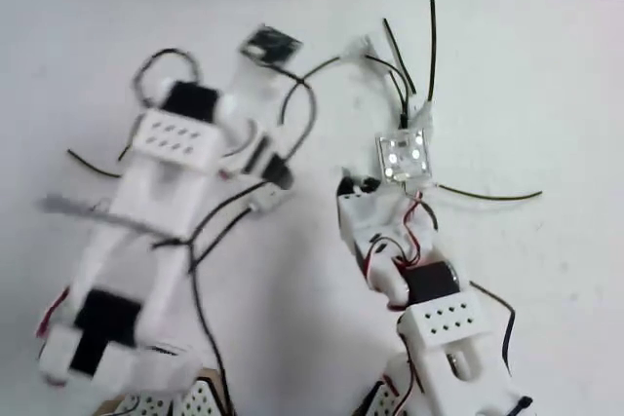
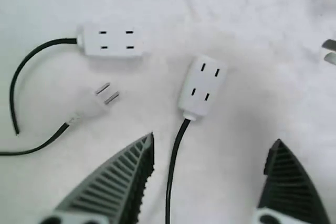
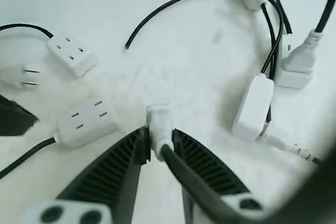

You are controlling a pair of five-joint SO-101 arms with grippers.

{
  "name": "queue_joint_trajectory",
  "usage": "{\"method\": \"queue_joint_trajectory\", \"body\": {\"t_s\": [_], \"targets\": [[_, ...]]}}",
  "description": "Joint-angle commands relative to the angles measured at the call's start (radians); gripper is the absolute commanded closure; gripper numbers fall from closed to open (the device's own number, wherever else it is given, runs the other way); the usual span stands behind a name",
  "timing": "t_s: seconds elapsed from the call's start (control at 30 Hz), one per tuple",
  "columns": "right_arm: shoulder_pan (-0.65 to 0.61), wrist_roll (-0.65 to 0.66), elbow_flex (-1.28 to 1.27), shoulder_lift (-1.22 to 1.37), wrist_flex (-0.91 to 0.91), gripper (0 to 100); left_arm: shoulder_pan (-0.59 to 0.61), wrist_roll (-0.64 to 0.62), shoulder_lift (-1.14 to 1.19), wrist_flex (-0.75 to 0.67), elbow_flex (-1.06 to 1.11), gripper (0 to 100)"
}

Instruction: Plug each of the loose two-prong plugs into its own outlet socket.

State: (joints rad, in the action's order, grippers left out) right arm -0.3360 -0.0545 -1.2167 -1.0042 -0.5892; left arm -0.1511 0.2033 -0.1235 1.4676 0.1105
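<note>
My left gripper (image 2: 212, 140) hangs open above the white table, its dark fingers (image 2: 126, 179) either side of a white two-slot outlet socket (image 2: 202, 85) on a black cord. A second socket (image 2: 110, 40) lies farther off, with a loose two-prong plug (image 2: 100, 98) between them. My right gripper (image 3: 159, 134) is shut on another white plug (image 3: 157, 116), low over the table, near one socket (image 3: 86, 121) and short of the other (image 3: 71, 53). In the high view, the left gripper (image 1: 268, 168) and right gripper (image 1: 353, 197) stand close together mid-table.
A cluster of white socket blocks and black cords (image 3: 294, 69) lies beside the right gripper. A small black camera board on my left gripper is held above the table. Loose cords (image 1: 487, 194) trail across the table.
</note>
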Motion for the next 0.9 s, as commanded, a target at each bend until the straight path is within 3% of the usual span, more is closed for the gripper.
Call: {"method": "queue_joint_trajectory", "body": {"t_s": [0.0, 0.37, 0.6, 0.87], "targets": [[-0.039, 0.012, 0.118, 0.016, -0.084, 98.1, 0.113, 0.005, -0.208, -0.054, 0.146, 72], [-0.191, 0.084, 0.379, 0.337, -0.142, 98.1, 0.427, 0.006, -0.638, -0.502, 0.818, 72], [-0.237, 0.195, 0.663, 0.631, -0.315, 98.1, 0.45, 0.069, -0.765, -0.663, 1.077, 72], [-0.248, 0.273, 0.813, 0.865, -0.318, 98.1, 0.45, 0.074, -0.773, -0.703, 1.134, 72]]}}
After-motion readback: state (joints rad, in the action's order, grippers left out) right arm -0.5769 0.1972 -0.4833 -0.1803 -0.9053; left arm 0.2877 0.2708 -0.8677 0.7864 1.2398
